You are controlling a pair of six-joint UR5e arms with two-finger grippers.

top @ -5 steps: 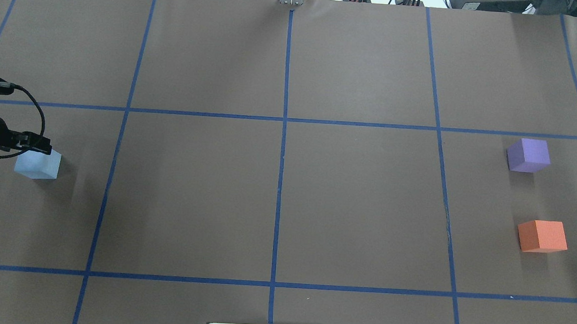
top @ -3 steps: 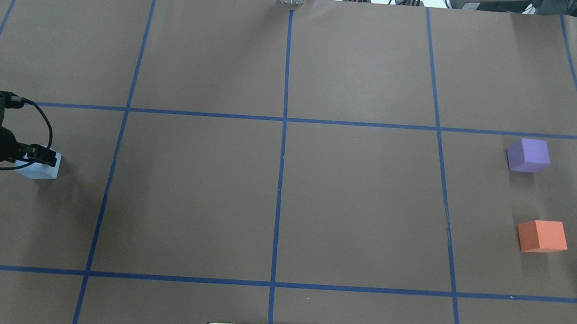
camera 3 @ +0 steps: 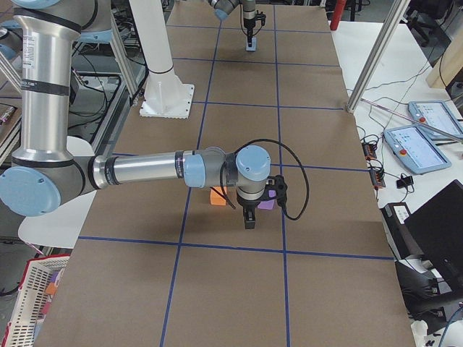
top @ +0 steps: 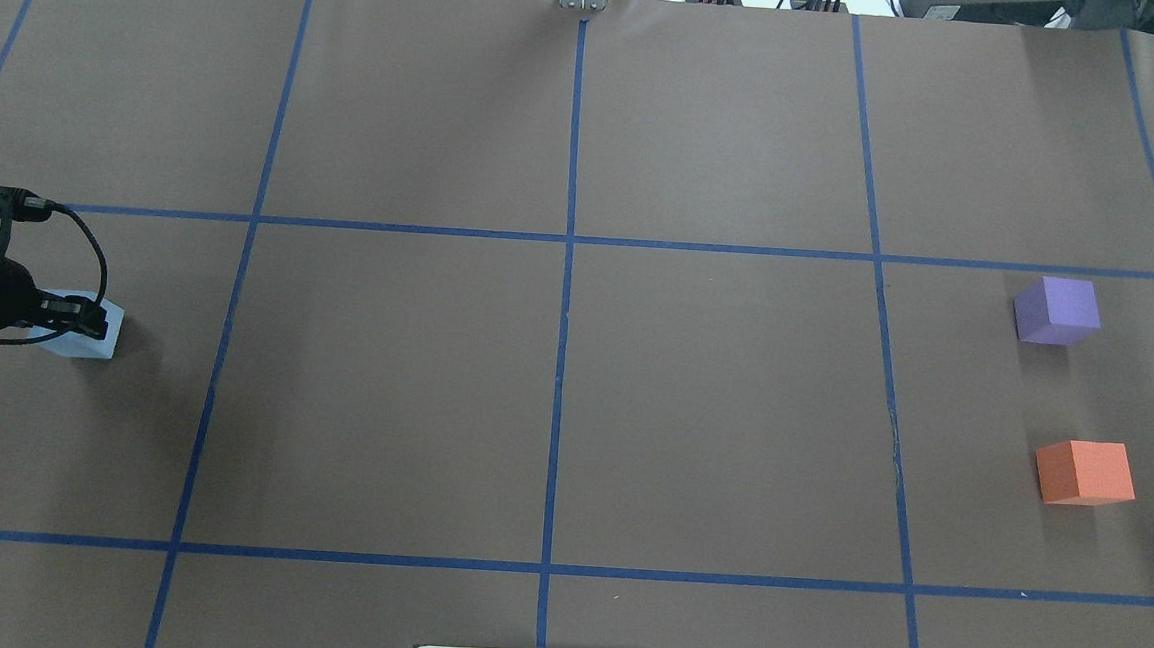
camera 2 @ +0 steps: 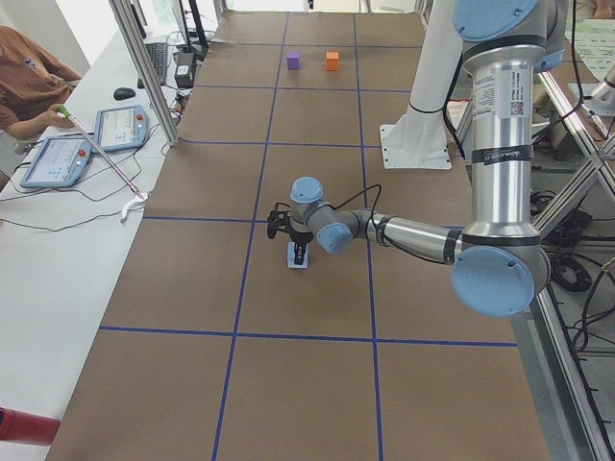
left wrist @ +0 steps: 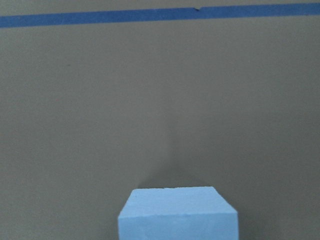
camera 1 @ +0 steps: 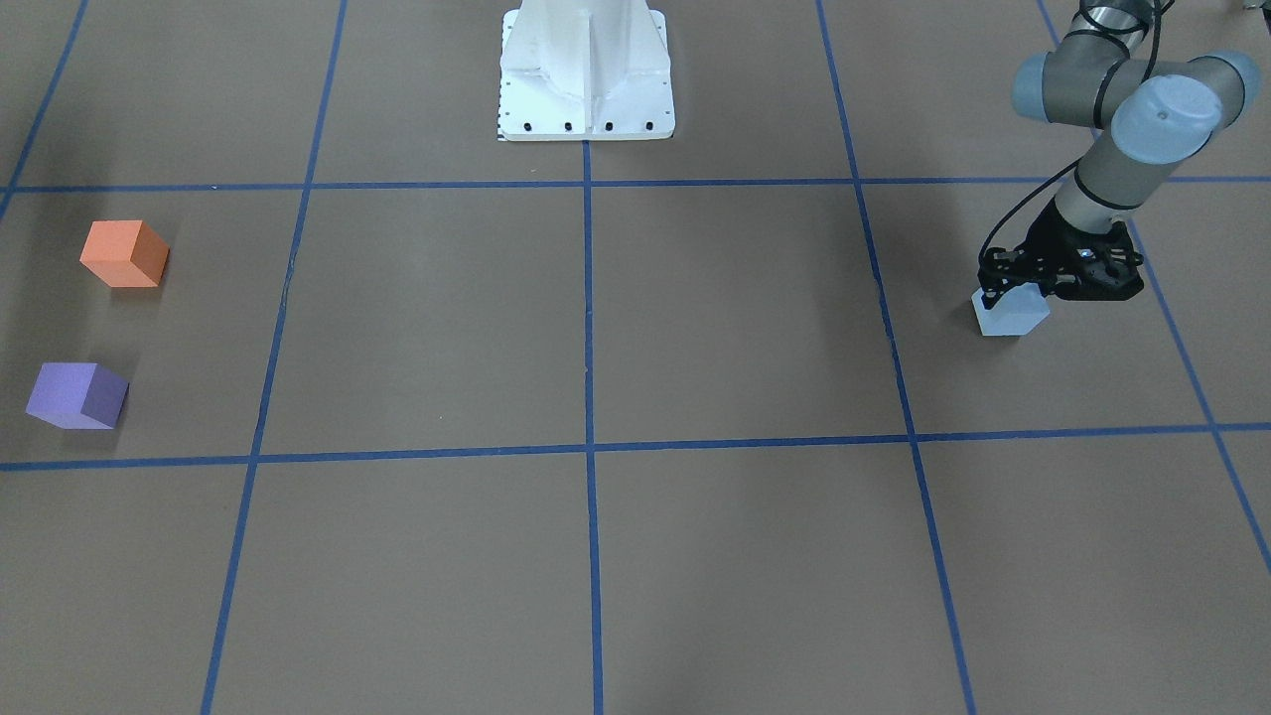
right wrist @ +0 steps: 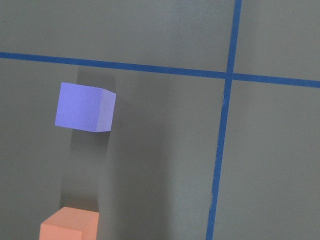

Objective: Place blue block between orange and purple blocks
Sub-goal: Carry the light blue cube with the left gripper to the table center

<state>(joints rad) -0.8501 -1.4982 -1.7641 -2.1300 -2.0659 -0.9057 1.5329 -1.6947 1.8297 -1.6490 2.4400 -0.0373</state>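
Note:
The light blue block point(top: 87, 336) sits on the brown table at the far left; it also shows in the front view point(camera 1: 1011, 316) and at the bottom of the left wrist view point(left wrist: 177, 215). My left gripper point(top: 72, 316) is down over it, open, fingers straddling it. The purple block point(top: 1057, 310) and the orange block point(top: 1085, 472) sit apart at the far right, with a gap between them. My right gripper point(camera 3: 249, 217) hovers near them, seen only in the right side view; I cannot tell its state. Its wrist view shows the purple block point(right wrist: 85, 107) and the orange block point(right wrist: 70, 225).
Blue tape lines grid the brown table. The white robot base point(camera 1: 586, 70) stands at mid table on the robot's side. An operator's bench with tablets point(camera 2: 58, 154) and metal frame posts point(camera 3: 376, 58) line the far side.
My left gripper has moved down from above the blue block until its fingers are around it. The blocks have not moved.

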